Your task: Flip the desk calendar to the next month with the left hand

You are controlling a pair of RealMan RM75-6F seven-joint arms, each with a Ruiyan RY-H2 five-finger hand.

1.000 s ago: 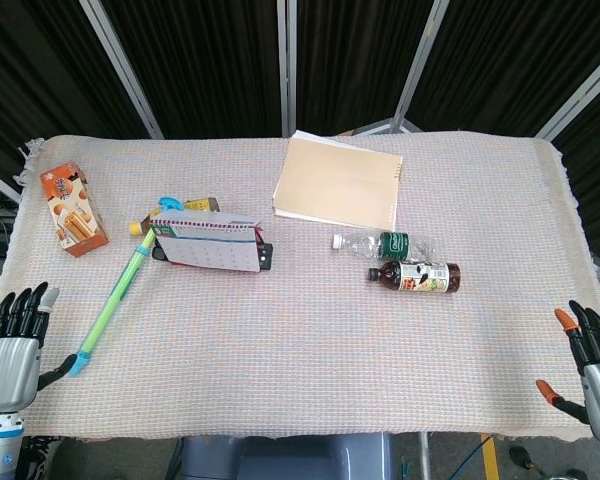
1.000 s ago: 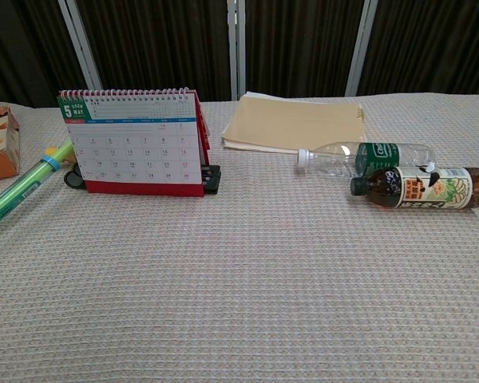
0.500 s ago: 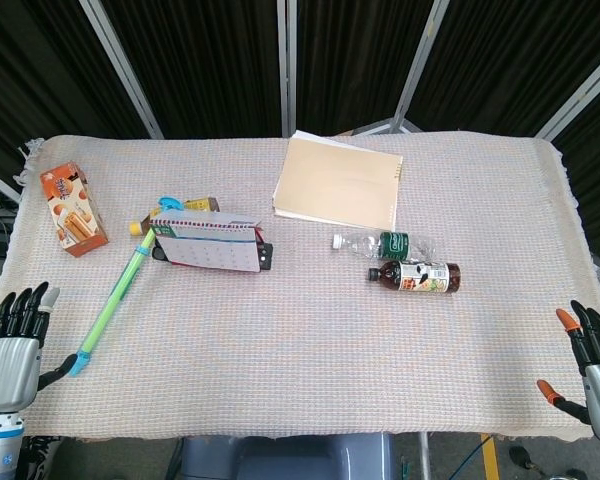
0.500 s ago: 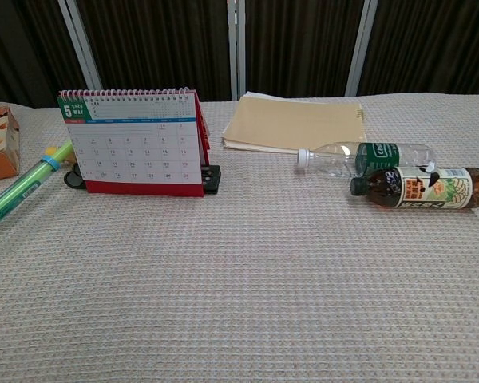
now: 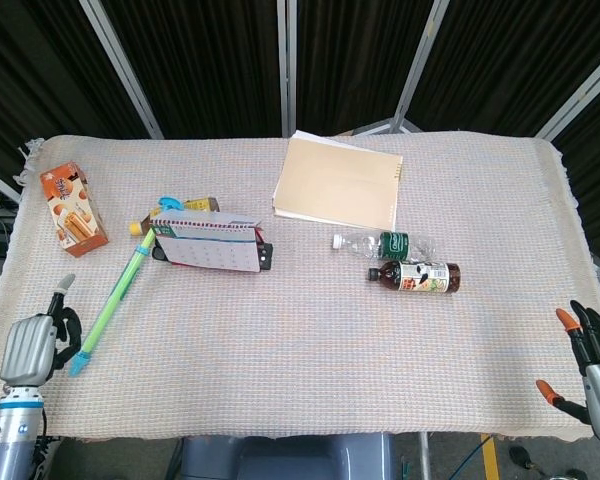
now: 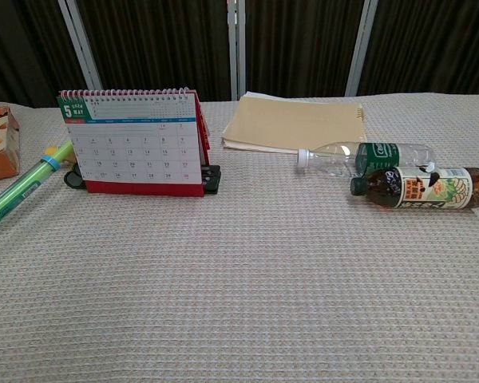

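The desk calendar (image 5: 208,243) stands upright on the left half of the table, its red spiral on top. In the chest view the calendar (image 6: 132,144) shows the May page with a green header. My left hand (image 5: 35,345) is at the near left table edge, well in front of and left of the calendar, back of the hand up, with the index finger pointing forward, the other fingers curled and nothing in it. At the near right corner my right hand (image 5: 593,362) has its fingers spread and holds nothing. Neither hand appears in the chest view.
A green tube (image 5: 115,295) lies diagonally between my left hand and the calendar. A snack box (image 5: 73,208) stands far left. A black clip (image 6: 211,177) sits at the calendar's right foot. A tan notebook (image 5: 340,185), a clear bottle (image 5: 385,242) and a brown bottle (image 5: 417,276) lie to the right.
My left hand has come down slightly, shifted a little right toward the tube and gone from spread fingers to a pointing index finger. The right hand and the calendar are unchanged.
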